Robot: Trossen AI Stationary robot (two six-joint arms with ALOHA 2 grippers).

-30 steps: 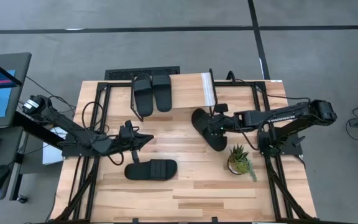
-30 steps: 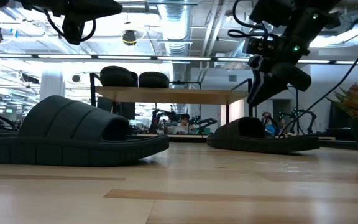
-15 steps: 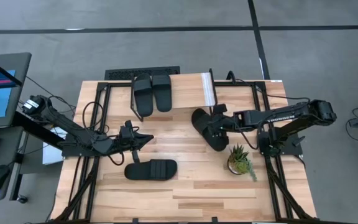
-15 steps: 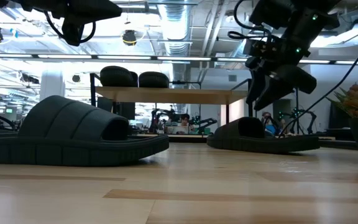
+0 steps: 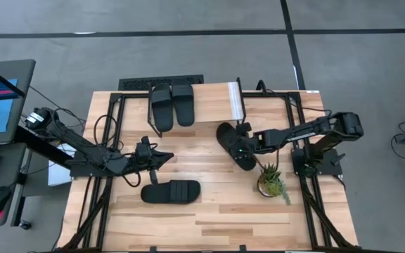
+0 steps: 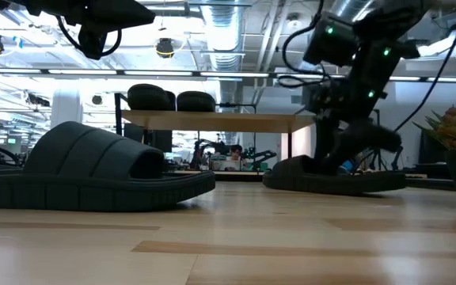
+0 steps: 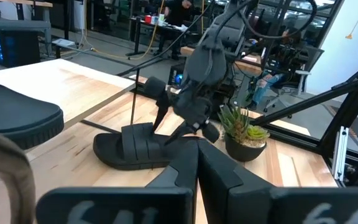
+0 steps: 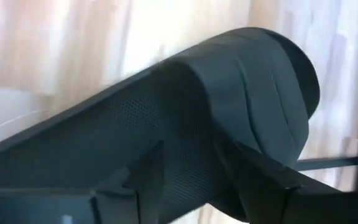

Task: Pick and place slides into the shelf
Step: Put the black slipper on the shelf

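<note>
Two black slides (image 5: pixel 172 105) lie side by side on the shelf's light wood top (image 5: pixel 209 102); they also show in the low view (image 6: pixel 172 99). A third slide (image 5: pixel 171 191) rests sole-down on the table, in front of my left gripper (image 5: pixel 167 156), which hangs shut above the table (image 7: pixel 197 158). The fourth slide (image 5: pixel 229 143) lies sole-down at table centre-right. My right gripper (image 5: pixel 245 145) is open and low over it (image 6: pixel 347 158). In the left wrist view its two fingers (image 7: pixel 160 118) stand spread over the ribbed strap (image 7: pixel 143 140). My right gripper (image 8: pixel 197 186) comes down slanting from the table's right side, fingers spread over the strap end of the fourth slide (image 8: pixel 253 93). The slide lies flat on the table. Whether the fingers touch it, I cannot tell.
A small potted plant (image 5: pixel 271 181) stands just near-side of the right gripper and the fourth slide. The shelf's white strip (image 5: pixel 235 102) and thin black legs (image 5: pixel 239 88) lie just beyond them. Bare tabletop (image 5: pixel 223 218) stretches along the near edge.
My right gripper has dropped from above the fourth slide down onto it, its arm folding in toward the table. The slide has stayed where it was. My left arm has kept still.
</note>
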